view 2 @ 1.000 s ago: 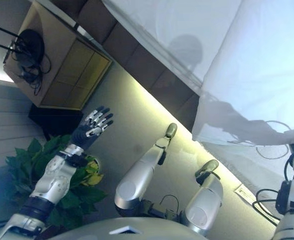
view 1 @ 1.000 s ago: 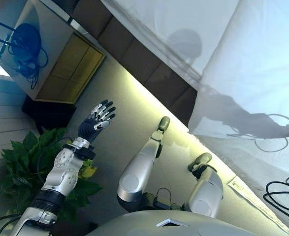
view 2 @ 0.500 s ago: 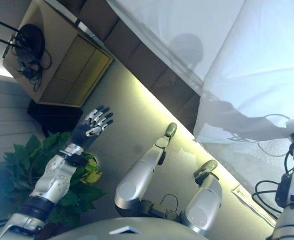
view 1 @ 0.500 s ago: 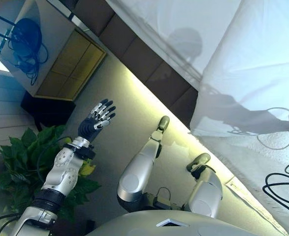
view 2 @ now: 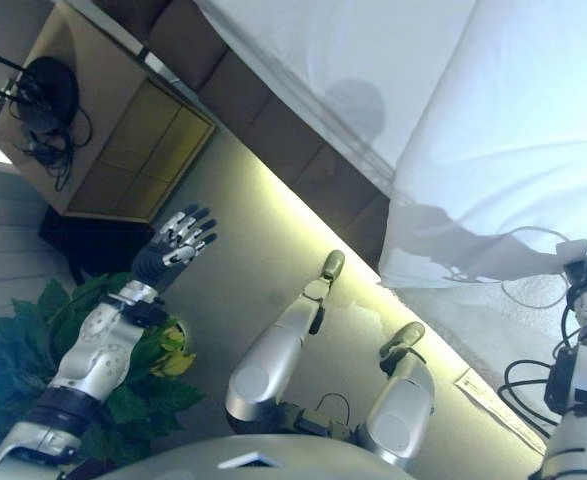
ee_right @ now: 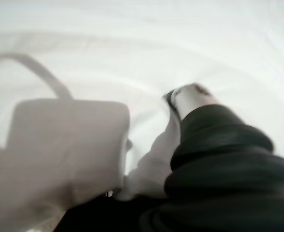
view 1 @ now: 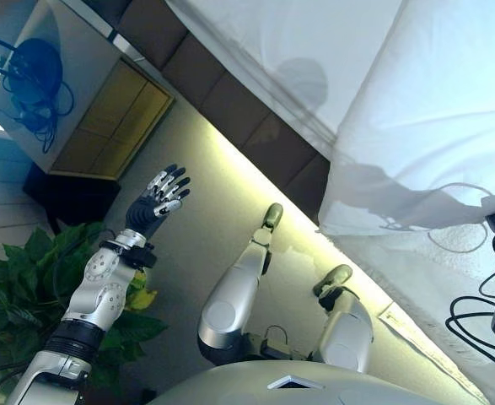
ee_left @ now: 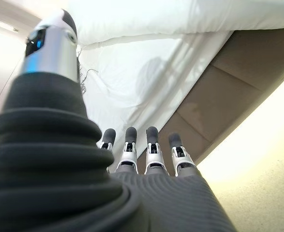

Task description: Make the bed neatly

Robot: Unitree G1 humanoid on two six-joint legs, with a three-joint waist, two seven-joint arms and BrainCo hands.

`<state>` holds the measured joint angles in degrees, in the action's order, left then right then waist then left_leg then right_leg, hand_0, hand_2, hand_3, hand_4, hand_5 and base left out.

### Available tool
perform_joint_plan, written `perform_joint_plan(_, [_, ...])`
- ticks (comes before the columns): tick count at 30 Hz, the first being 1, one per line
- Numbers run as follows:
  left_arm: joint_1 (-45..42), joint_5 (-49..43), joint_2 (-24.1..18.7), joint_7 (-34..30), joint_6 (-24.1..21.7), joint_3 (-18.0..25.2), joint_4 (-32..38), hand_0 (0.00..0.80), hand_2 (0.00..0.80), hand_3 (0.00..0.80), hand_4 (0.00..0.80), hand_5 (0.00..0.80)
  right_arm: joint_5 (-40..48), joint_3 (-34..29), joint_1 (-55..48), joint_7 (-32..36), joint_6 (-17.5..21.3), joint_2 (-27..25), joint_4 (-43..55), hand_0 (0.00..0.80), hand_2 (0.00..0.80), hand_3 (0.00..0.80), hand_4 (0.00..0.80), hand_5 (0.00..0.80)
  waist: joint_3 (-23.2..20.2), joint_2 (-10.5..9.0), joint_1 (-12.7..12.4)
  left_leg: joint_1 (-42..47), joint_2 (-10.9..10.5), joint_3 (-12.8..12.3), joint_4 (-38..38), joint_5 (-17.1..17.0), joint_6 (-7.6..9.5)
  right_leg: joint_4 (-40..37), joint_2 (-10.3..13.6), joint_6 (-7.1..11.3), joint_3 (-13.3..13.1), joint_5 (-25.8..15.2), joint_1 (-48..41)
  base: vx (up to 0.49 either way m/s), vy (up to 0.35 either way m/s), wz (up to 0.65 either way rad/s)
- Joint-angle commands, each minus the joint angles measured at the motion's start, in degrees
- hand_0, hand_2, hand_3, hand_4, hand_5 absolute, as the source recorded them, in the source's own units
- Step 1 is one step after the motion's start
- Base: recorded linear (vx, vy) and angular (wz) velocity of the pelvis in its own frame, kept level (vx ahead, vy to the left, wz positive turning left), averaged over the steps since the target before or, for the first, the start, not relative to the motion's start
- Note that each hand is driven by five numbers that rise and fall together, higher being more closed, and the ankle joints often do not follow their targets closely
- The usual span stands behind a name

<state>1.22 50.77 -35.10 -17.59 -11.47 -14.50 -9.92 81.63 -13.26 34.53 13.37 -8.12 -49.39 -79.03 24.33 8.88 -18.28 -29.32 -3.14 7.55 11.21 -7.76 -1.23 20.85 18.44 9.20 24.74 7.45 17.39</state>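
Here, right hand [ee_right: 200, 111]: it is pushed into the duvet [view 1: 433, 101] at the duvet's lower corner; white cloth is bunched beside the thumb and hides the fingers, so I cannot tell if they pinch the cloth.
Left hand [view 1: 156, 202]: it is raised in the air with straight, spread fingers; it holds nothing and touches nothing.
Left fingers [ee_left: 153, 145]: in the wrist view they stand in a row and point toward the bed, well apart from it.
Duvet: white, it lies on top of the bed; its lower edge is loose and wavy and hangs over the side near the right hand.
Sheet [view 1: 264, 59]: white, flat on the mattress beside the duvet; its border runs straight along the bed's side.
Bed frame [view 1: 222, 93]: brown padded panels under the sheet's edge.
Floor [view 1: 222, 211]: a pale bare strip runs between the bed frame and the left hand.
Nightstand [view 1: 104, 118]: beside the bed's corner, beyond the left hand.
Plant [view 1: 36, 270]: green leaves just under the left arm.
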Motion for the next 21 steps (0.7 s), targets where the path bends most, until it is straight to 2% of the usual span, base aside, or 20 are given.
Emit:
perform_joint_plan(1, [2.36, -0.43, -1.49, -0.96, -0.45, 2.15, 1.42, 0.0, 0.0, 0.0, 0.0, 0.0, -3.5, 0.99, 1.02, 2.85, 3.46, 4.22, 6.16, 0.0, 0.0, 0.0, 0.0, 0.0, -0.7, -3.3, -1.97, -2.91, 2.69, -3.83, 9.04, 7.29, -2.7, -8.57, 5.11, 4.32, -0.62, -13.37, -1.33, 0.013, -0.143, 0.04])
perform_joint_plan(8, [2.1, -2.43, 0.27, -1.4, -1.0, 2.73, 0.65, 0.0, 0.0, 0.0, 0.0, 0.0, -7.4, 1.09, -7.59, 3.19, 8.52, 12.66, 6.56, 0.0, 0.0, 0.0, 0.0, 0.0, -0.64, -3.87, -0.6, -2.06, 3.28, -4.07, 9.12, 7.81, -2.66, -9.5, 3.39, 3.87, -1.79, -12.79, -2.22, -0.032, -0.074, 0.01])
perform_joint_plan(12, [1.55, -3.66, 1.75, -0.88, -2.37, 2.31, 0.86, 0.0, 0.0, 0.0, 0.0, 0.0, -5.86, 1.59, -12.61, 2.75, 14.17, 17.37, 7.51, 0.0, 0.0, 0.0, 0.0, 0.0, -0.29, -3.53, 0.4, -1.37, 3.29, -4.39, 8.51, 7.91, -2.36, -9.69, 3.18, 3.68, -2.96, -12.71, -1.97, -0.064, -0.02, -0.08])
perform_joint_plan(13, [1.52, -3.7, 1.9, -0.72, -2.93, 2.12, 0.64, 0.0, 0.0, 0.0, 0.0, 0.0, -6.12, 1.44, -13.31, 2.14, 15.31, 17.81, 7.76, 0.0, 0.0, 0.0, 0.0, 0.0, 0.1, -3.36, 0.76, -1.93, 3.04, -4.82, 8.36, 6.44, -1.93, -9.79, 3.47, 3.03, -2.57, -13.78, -1.34, -0.144, 0.036, -0.11])
perform_joint_plan(19, [2.52, -3.78, 3.24, 1.67, -4.66, 1.28, -0.44, 0.0, 0.0, 0.0, 0.0, 0.0, -3.47, -0.61, -15.96, 0.51, 18.07, 18.13, 7.9, 0.0, 0.0, 0.0, 0.0, 0.0, 1.37, -2.61, 3.2, -2.03, 3.2, -5.76, 7.25, 5.77, -1.63, -9.5, 3.17, 3.12, -4.33, -13.66, 0.52, -0.094, 0.043, -0.08])
perform_joint_plan(21, [2.5, -3.9, 3.26, 2.34, -5.1, 1.2, -0.5, 0.0, 0.0, 0.0, 0.0, 0.0, -4.52, -1.19, -17.02, -0.49, 20.94, 18.13, 7.9, 0.0, 0.0, 0.0, 0.0, 0.0, 1.97, -2.75, 3.79, -2.01, 3.47, -6.04, 7.09, 5.73, -1.69, -9.55, 2.93, 3.1, -4.59, -13.71, 0.76, -0.06, -0.007, -0.1])
